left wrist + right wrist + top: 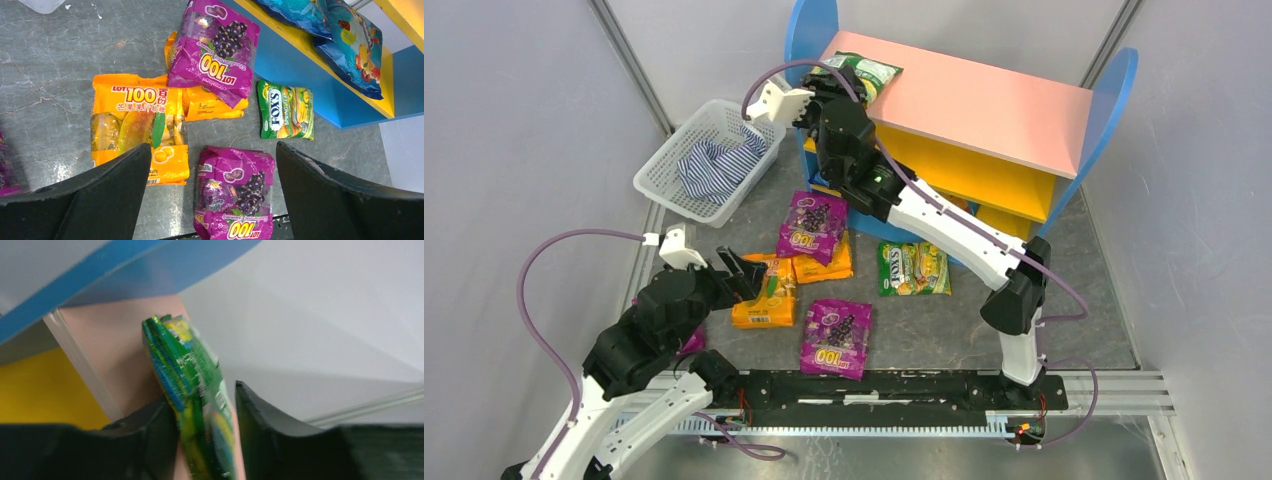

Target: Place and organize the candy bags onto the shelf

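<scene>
Counting bags, we judge the job early on. One green bag [864, 72] is up at the left end of the shelf [994, 105], on its pink top board, and blue bags [345, 35] lie in a lower tier. Left on the bench [944, 330] are the far purple bag [812, 226], the near purple bag [836, 338], the orange bags [764, 300] and the FOX'S bag [914, 268].

The green bag stands on edge between the right jaws, close against both. Whether they pinch it or stand loose about it we cannot tell. The left jaws hang spread wide, grasping nothing, with the near purple bag below the gap between them.
</scene>
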Controlling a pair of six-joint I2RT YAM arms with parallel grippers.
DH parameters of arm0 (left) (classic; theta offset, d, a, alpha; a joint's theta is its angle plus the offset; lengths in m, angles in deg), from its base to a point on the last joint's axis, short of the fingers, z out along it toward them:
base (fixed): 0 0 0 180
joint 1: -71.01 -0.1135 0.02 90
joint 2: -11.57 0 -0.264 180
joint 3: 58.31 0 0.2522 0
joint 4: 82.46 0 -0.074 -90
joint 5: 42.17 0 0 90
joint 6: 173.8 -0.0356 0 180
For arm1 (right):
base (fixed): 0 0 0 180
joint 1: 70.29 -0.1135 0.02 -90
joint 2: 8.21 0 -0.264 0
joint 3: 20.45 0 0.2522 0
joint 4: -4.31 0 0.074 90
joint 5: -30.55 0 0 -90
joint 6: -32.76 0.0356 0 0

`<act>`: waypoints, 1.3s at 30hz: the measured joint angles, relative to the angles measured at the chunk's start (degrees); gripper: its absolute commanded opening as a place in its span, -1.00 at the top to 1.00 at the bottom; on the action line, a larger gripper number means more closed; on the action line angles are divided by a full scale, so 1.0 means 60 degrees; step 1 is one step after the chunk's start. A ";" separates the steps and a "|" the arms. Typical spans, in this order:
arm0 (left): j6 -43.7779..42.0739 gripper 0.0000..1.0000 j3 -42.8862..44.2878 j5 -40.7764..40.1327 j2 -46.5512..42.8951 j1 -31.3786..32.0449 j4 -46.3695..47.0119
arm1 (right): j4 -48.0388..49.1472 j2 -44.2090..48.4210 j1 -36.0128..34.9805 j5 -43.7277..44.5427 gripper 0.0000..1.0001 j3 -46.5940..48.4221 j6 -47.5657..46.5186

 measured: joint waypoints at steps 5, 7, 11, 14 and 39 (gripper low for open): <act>0.0000 -1.00 -0.0047 0.0000 0.0000 0.0000 0.0051 | -0.1053 0.0335 -0.0004 -0.1370 -0.96 0.0648 0.1708; 0.0004 -1.00 -0.0047 0.0000 -0.0018 0.0000 0.0062 | -0.1184 0.0612 -0.0004 -0.1789 -0.96 0.0532 0.2273; 0.0004 -1.00 -0.0058 0.0000 -0.0109 0.0000 0.0076 | -0.1803 0.1668 0.0004 -0.2911 -0.96 0.0022 0.3952; 0.0000 -1.00 -0.0062 0.0000 -0.0127 0.0000 0.0080 | -0.2029 0.2197 0.0025 -0.3585 -0.96 -0.0004 0.5082; 0.0004 -1.00 -0.0084 -0.0007 0.0397 0.0000 0.0076 | -0.1483 0.1530 0.1166 -0.4408 0.52 -0.0444 0.6189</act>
